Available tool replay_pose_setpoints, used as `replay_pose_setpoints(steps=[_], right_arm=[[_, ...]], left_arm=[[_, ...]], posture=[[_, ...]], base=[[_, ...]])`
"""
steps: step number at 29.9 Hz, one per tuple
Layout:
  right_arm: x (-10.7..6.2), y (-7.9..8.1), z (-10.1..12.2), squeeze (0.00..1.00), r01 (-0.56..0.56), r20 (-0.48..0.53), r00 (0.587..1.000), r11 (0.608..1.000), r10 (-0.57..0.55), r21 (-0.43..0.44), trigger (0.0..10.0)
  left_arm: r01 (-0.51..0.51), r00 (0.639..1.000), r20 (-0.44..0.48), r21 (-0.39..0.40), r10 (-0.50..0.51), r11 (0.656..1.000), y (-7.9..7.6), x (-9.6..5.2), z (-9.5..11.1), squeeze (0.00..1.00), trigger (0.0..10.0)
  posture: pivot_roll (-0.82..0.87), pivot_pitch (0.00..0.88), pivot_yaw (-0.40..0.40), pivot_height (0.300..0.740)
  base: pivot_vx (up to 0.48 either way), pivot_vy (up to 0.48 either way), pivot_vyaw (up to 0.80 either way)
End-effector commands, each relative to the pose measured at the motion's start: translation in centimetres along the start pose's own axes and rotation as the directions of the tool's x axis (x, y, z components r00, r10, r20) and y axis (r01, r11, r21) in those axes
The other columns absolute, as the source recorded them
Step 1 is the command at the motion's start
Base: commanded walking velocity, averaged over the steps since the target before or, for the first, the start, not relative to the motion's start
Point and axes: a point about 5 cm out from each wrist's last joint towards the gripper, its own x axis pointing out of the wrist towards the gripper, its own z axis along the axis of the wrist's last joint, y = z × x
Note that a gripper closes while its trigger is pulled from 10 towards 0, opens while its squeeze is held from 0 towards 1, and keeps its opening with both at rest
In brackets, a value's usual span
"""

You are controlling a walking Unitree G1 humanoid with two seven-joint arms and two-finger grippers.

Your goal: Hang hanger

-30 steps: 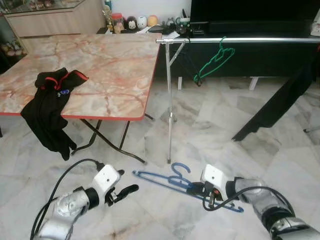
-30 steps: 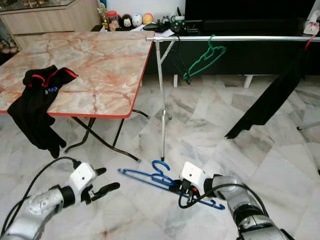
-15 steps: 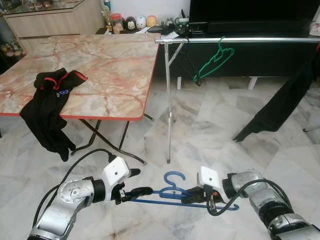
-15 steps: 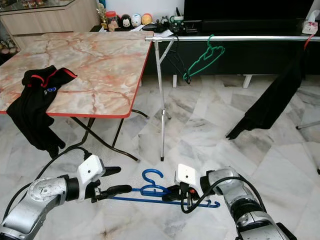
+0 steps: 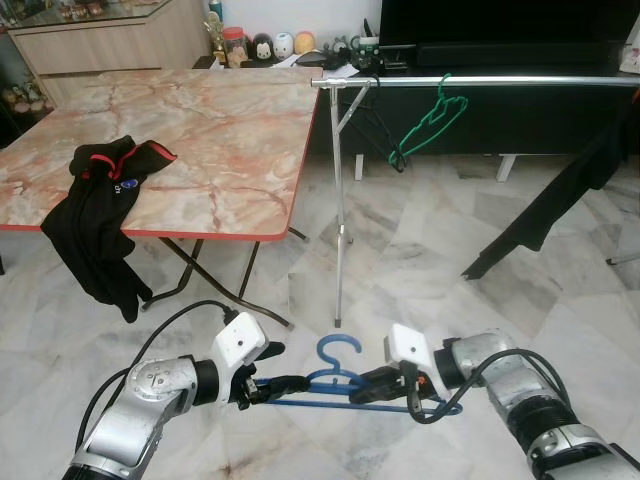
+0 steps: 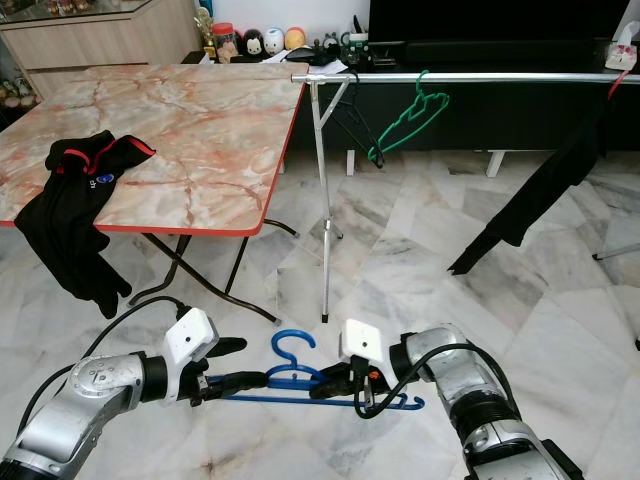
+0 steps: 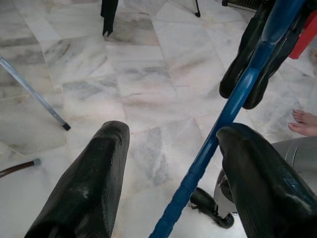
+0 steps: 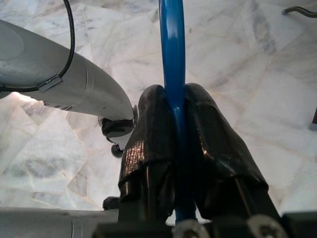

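Note:
A blue plastic hanger (image 5: 330,379) is held low over the marble floor, roughly level, hook up. My right gripper (image 5: 362,388) is shut on its upper bar near the middle; in the right wrist view its fingertips (image 8: 153,99) pinch the blue bar (image 8: 172,59). My left gripper (image 5: 283,368) is open at the hanger's left end. In the left wrist view the blue bar (image 7: 233,106) runs between the spread fingers (image 7: 99,168), close to one of them. The metal clothes rail (image 5: 500,80) stands beyond, well above both grippers.
A green hanger (image 5: 430,120) and a black garment (image 5: 560,200) hang on the rail, whose upright pole (image 5: 338,220) stands just ahead. A marble folding table (image 5: 220,150) with a black jacket (image 5: 100,200) is at the left. A person's bare toes (image 7: 304,121) rest on the floor.
The right gripper has swung the blue hanger leftward and level. The left gripper has moved in until its open fingers straddle the hanger's left end. The black garment has swayed.

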Motion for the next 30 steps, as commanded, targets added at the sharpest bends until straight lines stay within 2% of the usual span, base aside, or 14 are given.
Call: replay_pose_setpoints(steps=[1, 6, 8, 15, 18, 30], right_arm=[[0.5, 0.3, 0.4, 0.00, -0.043, 0.011, 0.999, 0.999, 0.043, -0.019, 10.0], [0.6, 0.4, 0.6, 0.00, -0.044, 0.018, 0.999, 0.999, 0.044, -0.014, 10.0], [0.7, 0.3, 0.6, 0.00, -0.031, 0.023, 0.999, 0.999, 0.032, -0.016, 10.0], [0.9, 0.4, 0.4, 0.00, -0.022, 0.010, 1.000, 1.000, 0.022, -0.014, 10.0], [1.1, 0.3, 0.1, 0.00, 0.005, -0.011, 1.000, 1.000, -0.005, -0.014, 10.0], [1.2, 0.2, 0.6, 0.00, 0.007, 0.018, 1.000, 1.000, -0.007, -0.023, 10.0]], left_arm=[[0.005, 1.000, -0.007, -0.016, -0.005, 1.000, 0.1, 0.2, 0.0, 0.00, 10.0], [0.011, 1.000, -0.001, -0.025, -0.011, 1.000, 0.1, 0.4, 0.1, 0.00, 10.0], [0.082, 0.996, -0.028, -0.048, -0.083, 0.996, -0.4, 0.5, -0.2, 0.00, 10.0], [0.146, 0.989, -0.023, -0.066, -0.148, 0.987, -1.1, 0.2, 0.1, 0.00, 10.0], [0.225, 0.970, -0.077, -0.078, -0.231, 0.971, -1.9, -0.2, -0.4, 0.00, 10.0], [0.169, 0.978, -0.117, -0.045, -0.173, 0.985, -1.5, 0.4, -1.0, 0.00, 10.0]], posture=[[-0.10, 0.000, 0.039, 0.740], [-0.10, 0.000, 0.039, 0.740], [-0.10, 0.000, 0.038, 0.740], [-0.10, 0.000, 0.038, 0.740], [-0.10, 0.000, 0.037, 0.740], [-0.10, 0.000, 0.041, 0.740]], base=[[0.000, 0.000, 0.00], [0.000, 0.000, 0.00], [0.000, 0.000, 0.00], [0.000, 0.000, 0.00], [0.000, 0.000, 0.00], [0.000, 0.000, 0.00]])
